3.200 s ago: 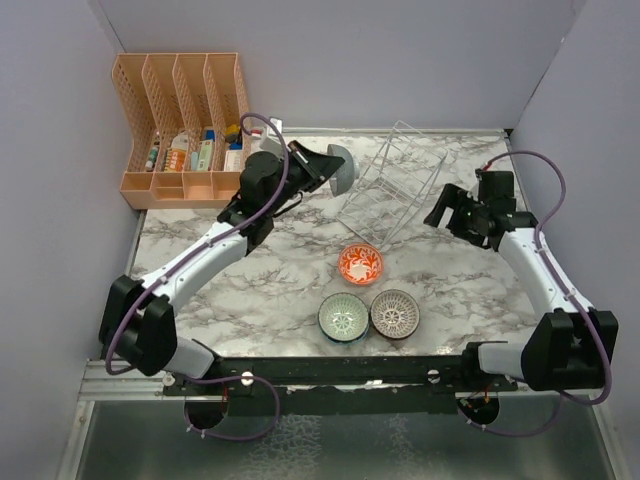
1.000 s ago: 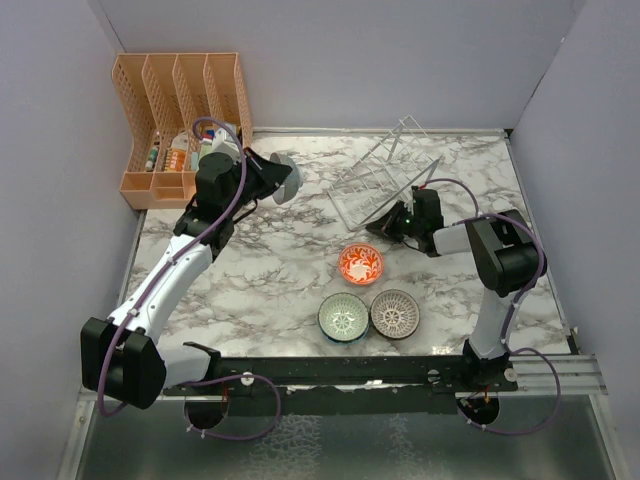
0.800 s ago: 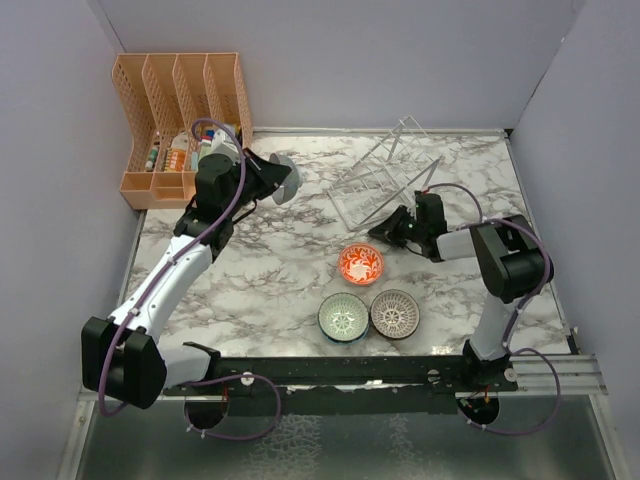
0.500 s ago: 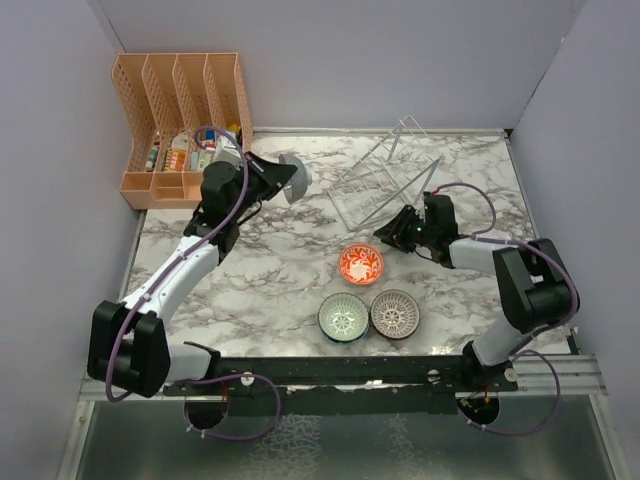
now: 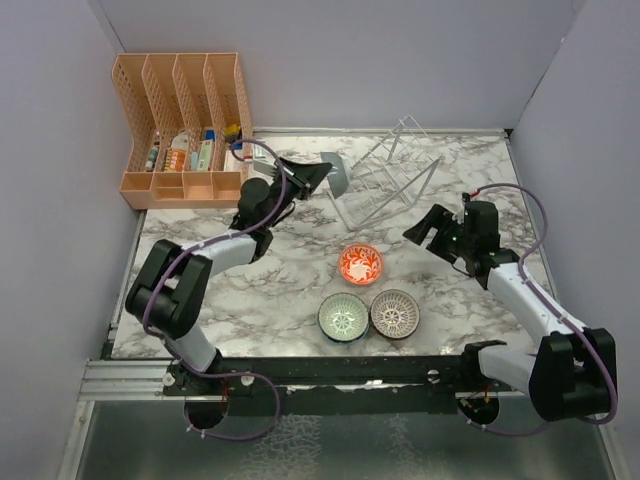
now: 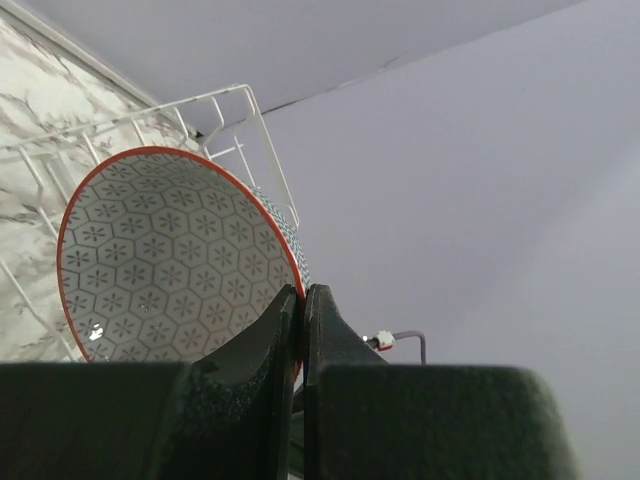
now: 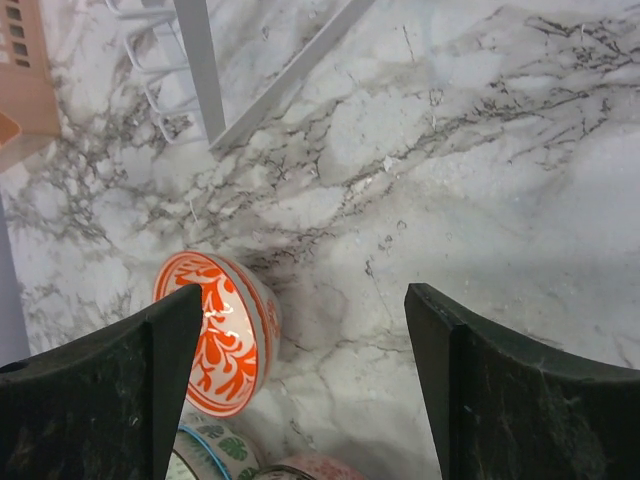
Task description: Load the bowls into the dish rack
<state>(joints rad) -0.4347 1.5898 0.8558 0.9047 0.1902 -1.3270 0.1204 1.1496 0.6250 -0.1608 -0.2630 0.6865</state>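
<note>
1. Top view — the left tool [image 5: 318, 176] holds a red-rimmed bowl [image 5: 337, 172] on edge beside the left end of the rack [image 5: 392, 182]; the right tool [image 5: 432, 226] hangs over the table [image 5: 290, 280] near an orange bowl [image 5: 360, 264], with a teal bowl [image 5: 343, 317] and a grey bowl [image 5: 395, 313] side by side closer to the near edge
2. Left wrist: fingers [image 6: 270, 340] pinched on that bowl's rim, rack wires behind
3. Right wrist — fingers spread wide, nothing between them

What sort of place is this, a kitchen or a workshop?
Probably a robot test booth staged like a kitchen: plain walls box in a marble-patterned table, two arms are bolted at its near edge, and bowls sit near a wire dish rack.
</note>
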